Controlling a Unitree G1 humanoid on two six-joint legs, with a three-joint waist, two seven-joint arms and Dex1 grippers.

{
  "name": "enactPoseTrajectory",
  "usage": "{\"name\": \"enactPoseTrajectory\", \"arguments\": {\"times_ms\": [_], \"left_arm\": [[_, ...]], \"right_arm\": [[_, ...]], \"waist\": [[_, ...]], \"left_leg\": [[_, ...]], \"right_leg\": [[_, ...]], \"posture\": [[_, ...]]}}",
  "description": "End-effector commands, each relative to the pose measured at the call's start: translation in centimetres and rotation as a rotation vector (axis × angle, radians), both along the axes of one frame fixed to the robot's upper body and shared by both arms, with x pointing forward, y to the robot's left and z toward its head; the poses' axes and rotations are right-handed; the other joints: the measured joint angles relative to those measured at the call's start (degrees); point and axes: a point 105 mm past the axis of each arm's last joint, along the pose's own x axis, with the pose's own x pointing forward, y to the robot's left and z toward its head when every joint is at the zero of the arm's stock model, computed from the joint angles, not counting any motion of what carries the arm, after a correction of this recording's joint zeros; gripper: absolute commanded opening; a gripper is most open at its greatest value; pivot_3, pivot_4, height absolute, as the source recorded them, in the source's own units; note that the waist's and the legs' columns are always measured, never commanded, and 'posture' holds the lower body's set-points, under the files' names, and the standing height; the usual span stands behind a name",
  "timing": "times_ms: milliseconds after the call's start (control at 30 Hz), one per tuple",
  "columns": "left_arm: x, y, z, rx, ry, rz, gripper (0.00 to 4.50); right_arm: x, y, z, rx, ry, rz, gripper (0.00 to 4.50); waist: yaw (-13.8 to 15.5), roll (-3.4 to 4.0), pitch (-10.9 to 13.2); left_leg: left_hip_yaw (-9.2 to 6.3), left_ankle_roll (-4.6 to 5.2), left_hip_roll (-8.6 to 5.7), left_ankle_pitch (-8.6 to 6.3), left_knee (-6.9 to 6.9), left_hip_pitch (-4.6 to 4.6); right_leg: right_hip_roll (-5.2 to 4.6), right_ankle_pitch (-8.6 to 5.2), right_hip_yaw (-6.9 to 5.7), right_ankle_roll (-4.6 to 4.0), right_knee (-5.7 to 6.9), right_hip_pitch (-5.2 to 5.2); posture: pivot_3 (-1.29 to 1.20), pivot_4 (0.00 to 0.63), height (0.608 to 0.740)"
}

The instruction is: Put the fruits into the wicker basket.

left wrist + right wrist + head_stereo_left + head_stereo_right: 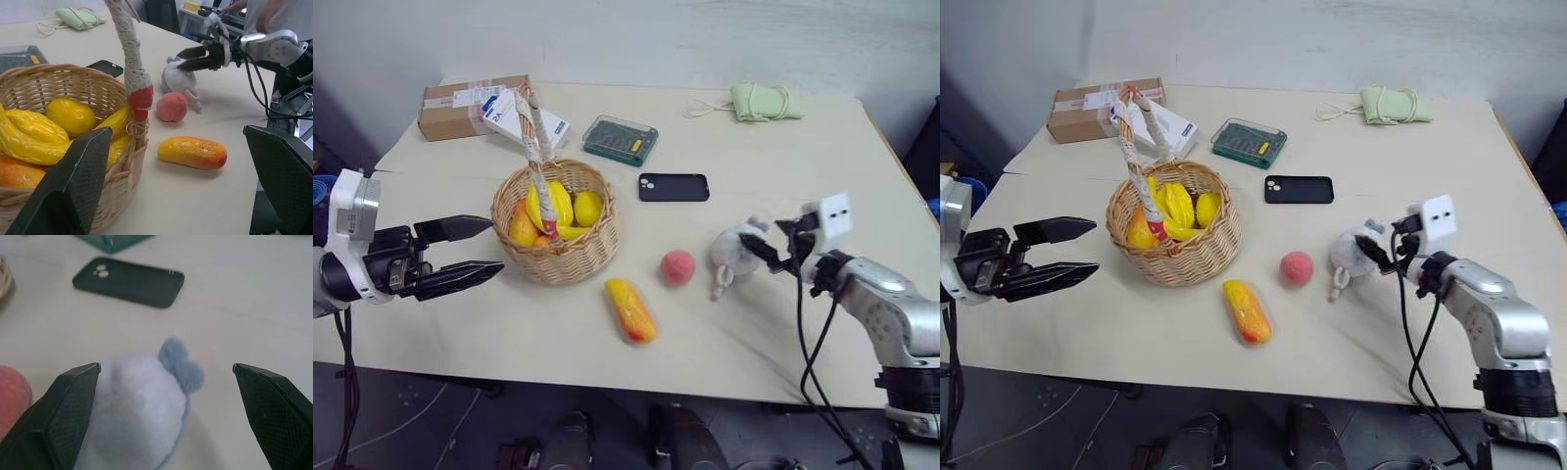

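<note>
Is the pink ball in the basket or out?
Out. The pink ball lies on the table beside the long yellow-red fruit, apart from the wicker basket holding yellow fruits.

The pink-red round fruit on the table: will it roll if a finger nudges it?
Probably. The pink-red round fruit is ball-shaped and lies free on the flat table, so a sideways nudge would likely send it rolling. It looks like a rigid toy, so open fingers should close around it squarely, not clip one side.

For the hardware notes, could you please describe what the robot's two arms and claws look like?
Each claw, left and right, has two black, tapering fingers with a fine mesh texture. A white block sits at each wrist; the right one bears two dark dots. The right arm's shell is silver-grey, and loose black cables hang along both arms.
</note>
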Motion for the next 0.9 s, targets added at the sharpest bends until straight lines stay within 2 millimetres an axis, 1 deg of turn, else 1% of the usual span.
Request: {"name": "enactPoseTrajectory", "arguments": {"times_ms": [33, 67, 100, 133, 167, 233, 300, 367, 400, 433, 500, 533, 567, 633, 667, 733, 833, 900], "left_arm": [[-0.5, 0.5, 0.8, -0.017, -0.036, 0.016, 4.50], [-0.6, 0.4, 0.6, -0.009, -0.025, 0.006, 4.50], [-0.7, 0.2, 0.3, 0.001, -0.012, -0.006, 4.50], [-1.0, -0.1, 0.0, 0.010, 0.012, -0.032, 4.50], [-1.1, -0.4, -0.3, 0.012, 0.027, -0.049, 4.50], [-1.1, -0.9, -0.5, 0.001, 0.034, -0.067, 4.50], [-1.1, -1.4, -0.7, -0.009, 0.035, -0.080, 4.50], [-1.0, -1.9, -0.9, -0.019, 0.035, -0.089, 4.50], [-1.0, -2.1, -1.0, -0.023, 0.034, -0.093, 4.50], [-1.0, -2.2, -1.1, -0.028, 0.031, -0.091, 4.50], [-1.0, -2.1, -1.0, -0.044, 0.050, -0.078, 4.50], [-1.2, -2.2, -1.0, -0.057, 0.066, -0.080, 4.50], [-1.3, -2.3, -1.2, -0.059, 0.079, -0.087, 4.50], [-1.5, -2.6, -1.5, -0.053, 0.091, -0.100, 4.50], [-1.4, -2.9, -1.7, -0.045, 0.092, -0.111, 4.50], [-0.7, -3.0, -1.3, -0.059, 0.081, -0.110, 4.50], [0.4, -2.6, -1.0, -0.080, 0.070, -0.078, 4.50], [0.9, -2.3, -1.2, -0.069, 0.069, -0.069, 4.50]], "right_arm": [[0.2, 0.8, -0.6, 0.060, 0.063, 0.014, 4.46], [0.2, 1.2, -1.2, 0.090, 0.104, 0.033, 4.46], [0.2, 1.5, -1.6, 0.109, 0.133, 0.043, 4.09], [0.1, 1.8, -1.7, 0.131, 0.139, 0.067, 3.96], [0.1, 2.1, -1.5, 0.163, 0.135, 0.080, 3.61], [0.0, 2.6, -0.5, 0.241, 0.116, 0.116, 2.87], [-0.8, 2.9, 1.1, 0.303, 0.060, 0.177, 2.18], [-1.6, 2.3, 2.5, 0.348, 0.001, 0.193, 1.49], [-1.9, 1.1, 3.3, 0.356, -0.040, 0.153, 1.17], [-2.0, -0.7, 3.9, 0.356, -0.081, 0.069, 0.92], [-2.9, -5.5, 5.7, 0.379, -0.198, -0.140, 0.92], [-4.0, -8.3, 6.1, 0.403, -0.227, -0.246, 0.92], [-5.1, -11.4, 5.7, 0.374, -0.222, -0.362, 0.92], [-6.3, -14.9, 4.9, 0.315, -0.192, -0.495, 0.92], [-6.4, -16.3, 4.3, 0.277, -0.174, -0.562, 0.92], [-5.6, -20.0, 3.1, 0.279, -0.161, -0.718, 0.92], [-4.6, -22.5, 2.2, 0.299, -0.166, -0.856, 0.92], [-3.9, -23.5, 1.3, 0.327, -0.137, -0.914, 0.92]], "waist": [[-0.1, 0.00, 0.0], [-0.3, 0.00, 0.0], [-0.4, 0.00, 0.0], [-0.4, -0.02, 0.0], [-0.4, -0.03, 0.0], [-0.3, -0.05, 0.0], [-0.2, -0.04, 0.0], [0.0, -0.04, 0.0], [0.1, -0.04, 0.0], [0.1, -0.04, 0.0], [0.2, -0.04, 0.0], [0.4, -0.04, 0.0], [0.7, -0.04, 0.0], [1.2, -0.04, 0.0], [1.2, -0.04, 0.0], [0.7, -0.08, 0.0], [-0.7, -0.07, 0.0], [-1.3, -0.02, 0.0]], "left_leg": [[0.02, 0.02, -0.02, -0.01, 0.02, 0.00], [0.03, 0.03, -0.02, -0.02, 0.06, 0.01], [0.08, 0.04, -0.01, -0.02, 0.07, 0.02], [0.12, 0.04, -0.01, -0.02, 0.07, 0.08], [0.12, 0.04, 0.00, -0.02, 0.06, 0.13], [0.07, 0.03, 0.02, 0.00, 0.07, 0.14], [0.05, 0.02, 0.01, 0.02, 0.06, 0.16], [0.05, 0.02, 0.01, 0.02, 0.04, 0.14], [0.01, 0.02, 0.00, 0.02, 0.04, 0.10], [0.00, 0.02, -0.01, 0.02, 0.03, 0.08], [0.00, 0.05, -0.06, 0.01, 0.03, 0.02], [0.00, 0.06, -0.09, 0.00, 0.05, 0.00], [0.01, 0.08, -0.10, -0.01, 0.05, -0.01], [0.02, 0.11, -0.15, -0.03, 0.02, 0.00], [0.04, 0.12, -0.14, -0.04, 0.03, 0.02], [0.10, 0.13, -0.12, -0.04, 0.07, 0.13], [0.34, 0.23, -0.12, 0.25, 0.01, 0.25], [0.50, 0.16, -0.11, 0.31, -0.05, 0.34]], "right_leg": [[-0.03, 0.00, 0.01, 0.04, 0.02, 0.00], [-0.04, 0.01, 0.01, 0.06, 0.02, 0.01], [-0.03, 0.03, 0.05, 0.10, 0.02, 0.01], [-0.03, 0.04, 0.08, 0.11, 0.04, 0.03], [-0.03, 0.04, 0.08, 0.11, 0.04, 0.06], [-0.01, 0.04, 0.04, 0.10, 0.07, 0.07], [-0.02, 0.04, 0.05, 0.09, 0.12, 0.08], [-0.03, 0.04, 0.06, 0.09, 0.13, 0.07], [-0.03, 0.04, 0.04, 0.09, 0.11, 0.06], [-0.04, 0.04, 0.03, 0.09, 0.08, 0.06], [-0.11, 0.04, 0.02, 0.10, 0.05, 0.05], [-0.14, 0.04, 0.02, 0.12, 0.04, 0.04], [-0.15, 0.05, 0.01, 0.13, 0.00, 0.05], [-0.19, 0.04, 0.01, 0.15, -0.06, 0.06], [-0.17, 0.04, 0.01, 0.15, -0.10, 0.08], [-0.12, 0.05, 0.03, 0.14, -0.10, 0.17], [0.08, 0.18, 0.20, -0.05, -0.38, 0.25], [0.33, 0.38, 0.46, 0.09, -0.41, 0.25]], "posture": [[0.00, 0.150, 0.740], [0.00, 0.150, 0.740], [0.00, 0.150, 0.740], [0.00, 0.150, 0.740], [0.00, 0.150, 0.740], [0.00, 0.150, 0.740], [0.00, 0.150, 0.740], [0.00, 0.150, 0.740], [0.00, 0.150, 0.740], [0.00, 0.150, 0.740], [0.00, 0.150, 0.740], [0.00, 0.150, 0.740], [0.00, 0.150, 0.740], [0.00, 0.150, 0.740], [0.00, 0.150, 0.740], [0.00, 0.150, 0.740], [0.00, 0.150, 0.740], [0.00, 0.150, 0.740]]}}
